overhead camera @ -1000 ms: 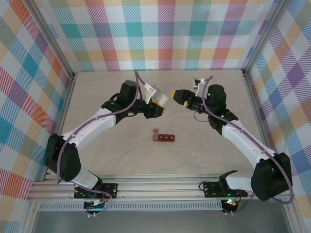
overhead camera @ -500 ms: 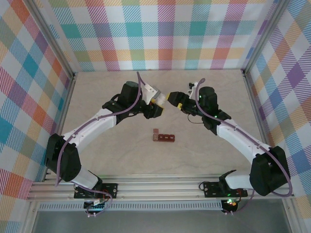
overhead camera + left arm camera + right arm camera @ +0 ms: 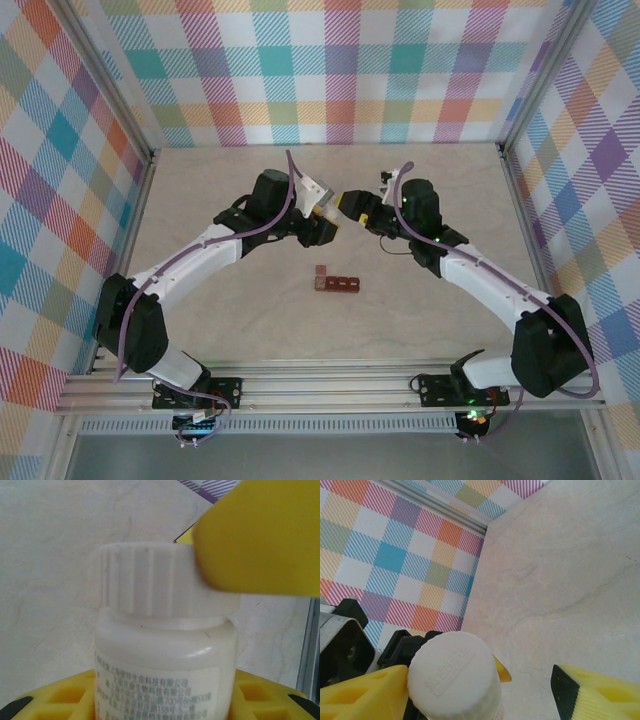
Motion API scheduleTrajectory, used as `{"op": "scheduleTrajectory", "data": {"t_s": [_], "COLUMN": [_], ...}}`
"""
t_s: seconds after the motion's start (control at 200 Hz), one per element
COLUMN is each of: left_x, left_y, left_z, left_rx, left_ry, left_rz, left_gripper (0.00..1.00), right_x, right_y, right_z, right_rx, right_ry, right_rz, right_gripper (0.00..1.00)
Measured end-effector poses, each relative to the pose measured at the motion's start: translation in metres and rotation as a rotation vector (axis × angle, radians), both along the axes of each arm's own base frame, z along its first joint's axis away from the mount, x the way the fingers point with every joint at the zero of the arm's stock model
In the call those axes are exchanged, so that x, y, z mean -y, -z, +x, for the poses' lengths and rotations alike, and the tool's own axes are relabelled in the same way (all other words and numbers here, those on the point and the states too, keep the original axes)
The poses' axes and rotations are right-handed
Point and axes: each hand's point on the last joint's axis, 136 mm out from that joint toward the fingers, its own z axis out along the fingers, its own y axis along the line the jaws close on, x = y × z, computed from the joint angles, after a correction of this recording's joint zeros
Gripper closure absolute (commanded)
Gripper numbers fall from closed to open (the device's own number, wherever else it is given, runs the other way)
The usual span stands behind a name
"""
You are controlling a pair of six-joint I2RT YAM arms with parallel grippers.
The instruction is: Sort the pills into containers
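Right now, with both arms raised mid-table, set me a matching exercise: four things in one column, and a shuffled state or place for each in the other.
Things
1. white bottle
2. containers
3. left pincer
4. right pincer

States
A. open, fingers on either side of the ribbed cap
B. lying on the table, nothing touching it
C. clamped on the bottle's body
D. capped, between the two arms

Pairs: 1-D, 2-B, 3-C, 4-A

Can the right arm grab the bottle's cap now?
Probably yes. The right pincer is open with the cap between its fingers, nothing blocking, and the left pincer holds the bottle.
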Motion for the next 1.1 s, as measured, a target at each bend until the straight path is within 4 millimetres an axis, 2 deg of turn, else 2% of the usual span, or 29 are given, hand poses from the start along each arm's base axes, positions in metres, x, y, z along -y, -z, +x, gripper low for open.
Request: {"op": "scheduleTrajectory", "data": {"t_s": [0.25, 0.3, 0.375, 0.535, 0.745, 0.89, 1.1], "left_x": [0.001, 0.001, 0.002, 0.003, 0.004, 0.006, 0.01], "left_y": [0.001, 0.001, 0.001, 0.001, 0.0, -0.005, -0.02], "left_z": [-0.001, -0.001, -0.002, -0.002, -0.004, -0.009, -0.021], "left_rx": [-0.001, -0.001, -0.002, -0.002, -0.006, -0.042, -0.126], "left_ry": [0.003, 0.004, 0.007, 0.008, 0.018, 0.056, 0.135], "left_rz": [0.0, 0.0, 0.001, 0.001, -0.006, -0.057, -0.171], "left_gripper": [1.0, 1.0, 1.0, 1.0, 1.0, 1.0, 1.0], "right_x": [-0.009, -0.01, -0.011, -0.013, -0.011, -0.009, -0.006], "right_y": [0.003, 0.003, 0.001, -0.005, -0.006, -0.013, -0.027], "right_z": [0.002, 0.003, 0.004, 0.005, 0.004, -0.001, -0.012], "right_rx": [-0.008, -0.008, -0.002, 0.034, 0.084, 0.135, 0.237], "right_ry": [-0.017, -0.017, -0.02, -0.027, -0.063, -0.137, -0.25], "right_rz": [-0.006, -0.005, -0.003, -0.006, 0.006, 0.035, 0.079], "right_gripper": [0.32, 0.36, 0.48, 0.63, 0.75, 0.76, 0.72]}}
